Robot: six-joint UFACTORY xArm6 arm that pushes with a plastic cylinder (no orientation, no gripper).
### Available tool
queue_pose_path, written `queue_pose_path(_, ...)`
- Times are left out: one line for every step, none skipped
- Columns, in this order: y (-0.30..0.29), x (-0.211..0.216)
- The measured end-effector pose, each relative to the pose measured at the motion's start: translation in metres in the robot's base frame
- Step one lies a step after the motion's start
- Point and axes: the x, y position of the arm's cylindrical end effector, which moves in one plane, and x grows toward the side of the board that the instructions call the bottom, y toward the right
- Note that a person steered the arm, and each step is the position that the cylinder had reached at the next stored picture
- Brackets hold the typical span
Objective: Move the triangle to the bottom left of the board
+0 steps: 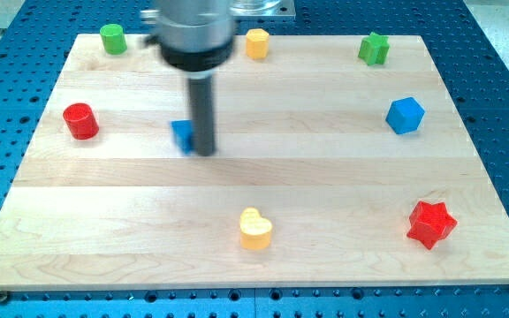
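Blue perforated metal surrounds the pale wooden board [263,177] on which we work. Our target, the small blue triangular block [182,134], lies left of the board's centre, in its upper half, partly hidden behind our dark rod. Our tip [204,150] rests touching or just beside the triangle's right edge. We carry no jaws at all, only this rod, so nothing is grasped or released.

We judge the push to be at its start: the triangle is well apart from the bottom left corner. Standing on its right, we can drive it leftward, but the next move calls for our getting to its upper right so the shove runs diagonally down and left.

Outward from it we count two red blocks, a cylinder [80,120] at the view's left and a star [431,223] at the bottom right; two yellow, a heart [255,229] below and a hexagonal one [256,42] at the top; two green, a rounded one [112,38] top left and a star-like one [374,48] top right; one blue cube [405,115] at the right.
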Motion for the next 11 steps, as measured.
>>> queue_pose_path(0.047,-0.026)
queue_pose_path(-0.024,-0.038)
queue_pose_path(-0.111,0.016)
queue_pose_path(-0.131,0.039)
queue_pose_path(-0.108,-0.029)
queue_pose_path(-0.032,-0.042)
queue_pose_path(-0.065,0.015)
queue_pose_path(-0.105,0.077)
queue_pose_path(-0.152,0.116)
queue_pose_path(-0.140,0.127)
queue_pose_path(-0.103,0.112)
